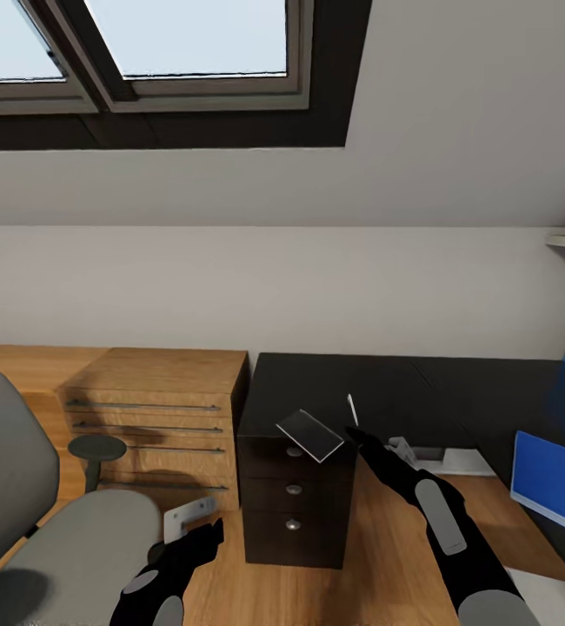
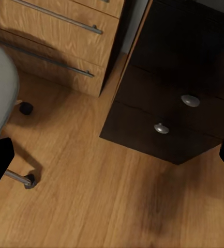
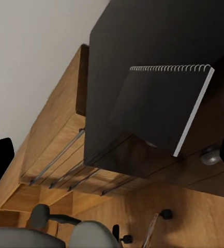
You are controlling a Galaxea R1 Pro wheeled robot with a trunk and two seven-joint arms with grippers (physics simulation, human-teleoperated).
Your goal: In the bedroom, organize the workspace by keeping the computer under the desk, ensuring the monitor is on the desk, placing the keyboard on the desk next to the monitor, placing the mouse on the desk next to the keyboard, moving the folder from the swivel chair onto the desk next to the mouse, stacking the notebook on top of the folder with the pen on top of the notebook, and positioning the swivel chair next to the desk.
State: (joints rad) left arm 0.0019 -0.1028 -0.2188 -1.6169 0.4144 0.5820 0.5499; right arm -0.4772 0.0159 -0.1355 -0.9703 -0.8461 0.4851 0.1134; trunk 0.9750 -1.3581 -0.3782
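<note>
Left gripper (image 1: pixel 197 546) hangs low beside the swivel chair (image 1: pixel 48 530), fingers spread, empty. My right gripper (image 1: pixel 358 437) is up at the counter (image 1: pixel 422 391) corner over the drawer unit; fingers look parted, not gripping. Notebook (image 1: pixel 310 435) overhangs that corner edge, tilted, just beside the right fingers. Pen (image 1: pixel 351 409) lies just behind it. Folder (image 1: pixel 554 482) sits well off toward the counter's far side. Notebook step, I reckon: close on it, carry it onto the folder.

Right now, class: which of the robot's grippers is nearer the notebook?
Right. The right gripper reaches up beside the notebook at the desk edge; the left gripper hangs low near the swivel chair.
</note>
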